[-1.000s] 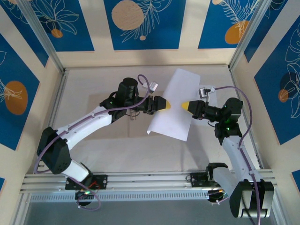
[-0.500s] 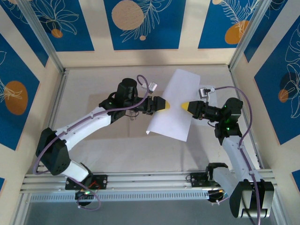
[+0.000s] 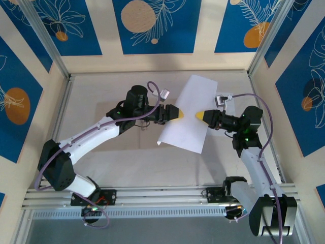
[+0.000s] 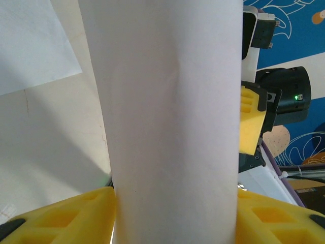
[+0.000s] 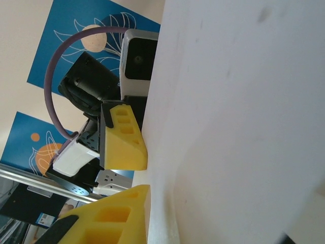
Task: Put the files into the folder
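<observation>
The left gripper (image 3: 174, 113) is positioned left of the centre of the table (image 3: 101, 86), with its tip pointed toward 3 o'clock. In the left wrist view, its two yellow fingers (image 4: 61, 218) are seen pressed against both sides of a bowed band of the sheet (image 3: 189, 96), so the sheet is grasped by this gripper.

The sheet is located at the table centre, between the two grippers, with its long axis laid from 1 o'clock to 7 o'clock. A further paper corner (image 4: 35, 46) is seen at 10 o'clock in the left wrist view. It belongs to another sheet.

The right gripper (image 3: 202, 115) is placed at the sheet's 3 o'clock edge, with its tip pointed toward 9 o'clock. One yellow finger (image 5: 114, 216) is shown against the sheet and the other is hidden behind it. Whether this gripper is clenched cannot be told.
</observation>
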Available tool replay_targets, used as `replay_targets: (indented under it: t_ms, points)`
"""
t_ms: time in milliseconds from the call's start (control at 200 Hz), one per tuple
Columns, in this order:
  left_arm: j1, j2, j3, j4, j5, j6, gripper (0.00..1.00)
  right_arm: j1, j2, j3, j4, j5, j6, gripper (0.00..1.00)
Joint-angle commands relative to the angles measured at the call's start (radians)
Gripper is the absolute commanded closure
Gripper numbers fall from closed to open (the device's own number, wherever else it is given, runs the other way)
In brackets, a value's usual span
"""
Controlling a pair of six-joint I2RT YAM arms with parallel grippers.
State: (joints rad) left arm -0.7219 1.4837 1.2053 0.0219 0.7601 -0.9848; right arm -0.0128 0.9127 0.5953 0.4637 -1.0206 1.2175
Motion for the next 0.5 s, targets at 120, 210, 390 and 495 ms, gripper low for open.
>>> replay_targets:
  t_ms: [120,210,390,495]
  points:
    - [0.013,-0.04,-0.017,0.046,0.013,0.015,0.4,0.007,-0.006,0.035,-0.031,0.008,-0.024,0.88]
    - [0.014,-0.052,-0.021,0.036,0.008,0.035,0.32,0.005,-0.006,0.048,-0.071,0.007,-0.045,0.89]
    - [0.034,-0.094,-0.023,-0.059,-0.037,0.121,0.13,-0.004,-0.006,0.101,-0.238,-0.001,-0.15,0.94]
    - [0.063,-0.13,-0.024,-0.18,-0.117,0.198,0.05,-0.016,-0.008,0.135,-0.358,-0.003,-0.222,0.97]
